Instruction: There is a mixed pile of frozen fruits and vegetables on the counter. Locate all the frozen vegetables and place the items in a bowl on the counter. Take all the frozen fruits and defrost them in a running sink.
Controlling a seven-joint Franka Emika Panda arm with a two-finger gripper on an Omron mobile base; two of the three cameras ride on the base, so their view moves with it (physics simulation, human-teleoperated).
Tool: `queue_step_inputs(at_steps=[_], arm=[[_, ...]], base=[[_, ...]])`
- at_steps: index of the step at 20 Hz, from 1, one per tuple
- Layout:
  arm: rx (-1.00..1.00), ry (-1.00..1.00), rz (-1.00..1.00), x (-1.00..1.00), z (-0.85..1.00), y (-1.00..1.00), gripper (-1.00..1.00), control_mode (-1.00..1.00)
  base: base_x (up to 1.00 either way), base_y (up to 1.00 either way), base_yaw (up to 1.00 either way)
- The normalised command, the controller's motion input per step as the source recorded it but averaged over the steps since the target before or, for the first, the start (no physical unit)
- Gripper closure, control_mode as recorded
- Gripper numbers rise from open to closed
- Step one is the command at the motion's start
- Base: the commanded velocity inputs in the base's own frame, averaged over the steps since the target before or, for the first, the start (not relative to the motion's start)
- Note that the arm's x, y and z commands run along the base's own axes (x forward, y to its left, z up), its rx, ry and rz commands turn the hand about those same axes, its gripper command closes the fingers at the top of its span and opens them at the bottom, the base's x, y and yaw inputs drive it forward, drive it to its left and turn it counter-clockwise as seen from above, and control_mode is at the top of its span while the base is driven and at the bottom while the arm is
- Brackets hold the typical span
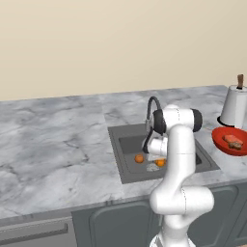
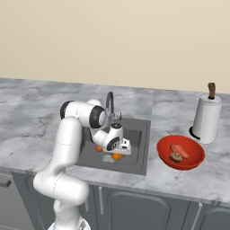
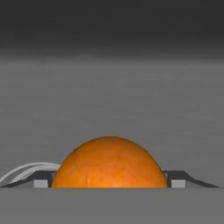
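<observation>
On the left, the grey-veined counter is stretching out bare toward the sink, a dark recessed basin with a curved faucet rising at its back edge. Inside the basin one orange ball is lying on the floor just left of the arm, apart from the hand. The white arm is bending down into the basin, and the gripper is sitting low over the sink floor with a second orange ball directly between its fingers; in the hand view the ball is filling the gap, with one dark tip showing at each side of it. The fingers are standing wide, and whether they are pressing on the ball or merely flanking it cannot be told. From the right base view this ball is showing just under the hand, near the front wall of the sink. Further right, the red bowl is resting on the counter beside the basin, holding the reddish oblong piece and the brown-beige lump, close together. Behind the bowl a white cylinder with a brown knob is standing upright.
</observation>
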Motion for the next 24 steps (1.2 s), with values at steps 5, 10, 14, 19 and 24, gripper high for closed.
queue_step_inputs(at_steps=[5,10,14,19,24], arm=[[-0.02,0.03,0.00,0.05,0.01,0.00,-1.00,-1.00],[-0.01,-0.03,0.00,-0.16,0.65,-0.01,-1.00,-1.00],[0.09,-0.08,-0.01,-0.37,0.92,-0.01,-1.00,-1.00],[0.05,-0.05,-0.03,-0.39,0.95,-0.18,-1.00,-1.00],[-0.01,-0.01,-0.02,-0.33,1.00,-0.13,-1.00,-1.00]], base=[[0.00,0.00,0.00],[0.00,0.00,0.00],[0.00,0.00,0.00],[0.00,0.00,0.00],[0.00,0.00,0.00]])
